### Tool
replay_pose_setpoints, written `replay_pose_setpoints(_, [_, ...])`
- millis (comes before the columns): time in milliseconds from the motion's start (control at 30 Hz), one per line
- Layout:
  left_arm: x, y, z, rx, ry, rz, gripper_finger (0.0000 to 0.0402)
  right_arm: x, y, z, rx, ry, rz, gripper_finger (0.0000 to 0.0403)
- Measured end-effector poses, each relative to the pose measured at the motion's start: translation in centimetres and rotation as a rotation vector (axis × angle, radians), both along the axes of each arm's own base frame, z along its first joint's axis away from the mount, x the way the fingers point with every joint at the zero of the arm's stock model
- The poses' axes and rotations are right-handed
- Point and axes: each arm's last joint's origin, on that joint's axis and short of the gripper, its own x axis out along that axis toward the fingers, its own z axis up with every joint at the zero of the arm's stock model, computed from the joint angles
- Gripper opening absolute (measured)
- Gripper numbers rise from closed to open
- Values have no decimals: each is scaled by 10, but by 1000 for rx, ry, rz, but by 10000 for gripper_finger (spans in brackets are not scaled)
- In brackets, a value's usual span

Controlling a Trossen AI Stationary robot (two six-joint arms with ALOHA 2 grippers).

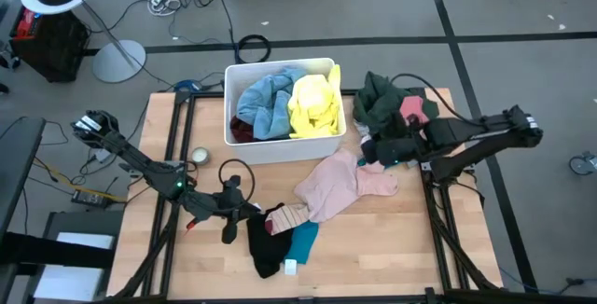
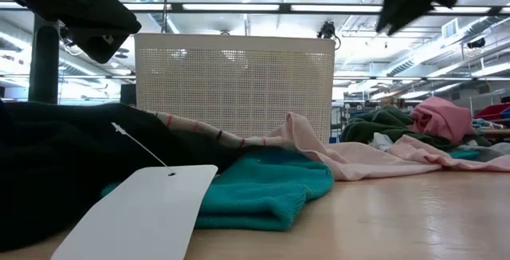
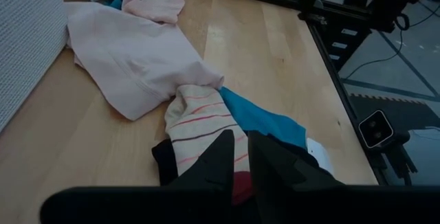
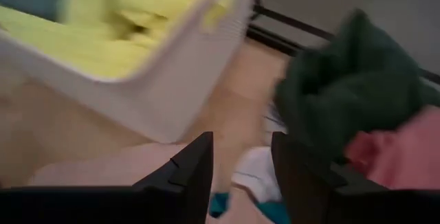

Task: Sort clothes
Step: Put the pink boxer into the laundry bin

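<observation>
The clothes lie in three groups. A blue (image 1: 266,103) and a yellow garment (image 1: 315,106) lie in the white bin (image 1: 280,147). A dark green (image 1: 382,99) and a rose garment (image 1: 412,108) are heaped to the right of the bin. A pale pink garment (image 1: 340,183), a striped cream piece (image 3: 203,117), a teal piece (image 2: 263,184) and a black piece (image 1: 266,243) lie spread on the table. My left gripper (image 3: 242,141) hovers above the striped and black pieces, its fingers almost together. My right gripper (image 4: 242,162) stands open in the air between the bin and the green heap, with nothing between its fingers.
A white tag (image 2: 135,212) lies at the near end of the black piece. A small round object (image 1: 200,157) lies to the left, in front of the bin. Bare wood (image 1: 401,239) shows at the near right.
</observation>
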Motion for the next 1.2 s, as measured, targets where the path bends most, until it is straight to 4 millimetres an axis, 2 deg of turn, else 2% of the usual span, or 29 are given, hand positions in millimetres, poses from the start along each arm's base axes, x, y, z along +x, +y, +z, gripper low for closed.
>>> replay_pose_setpoints(400, [0, 0, 0, 0, 0, 0, 49, -55, -33, -41, -5, 116, -422, 197])
replay_pose_setpoints(700, [0, 1, 0, 9, -6, 21, 49, -69, -59, -83, 58, 224, -621, 247])
replay_pose_setpoints(900, [2, 5, 0, 10, -5, 41, 48, -69, -82, -120, 124, 269, -608, 257])
replay_pose_setpoints(967, [3, 5, 0, 9, -5, 45, 48, -70, -90, -126, 145, 256, -620, 248])
replay_pose_setpoints(1033, [3, 6, 0, 8, -3, 44, 48, -71, -97, -129, 180, 263, -605, 221])
replay_pose_setpoints(1100, [3, 6, 0, 9, -1, 45, 48, -73, -102, -129, 215, 274, -579, 171])
replay_pose_setpoints(1200, [4, 8, 0, 28, 0, 44, 48, -73, -103, -128, 244, 300, -529, 64])
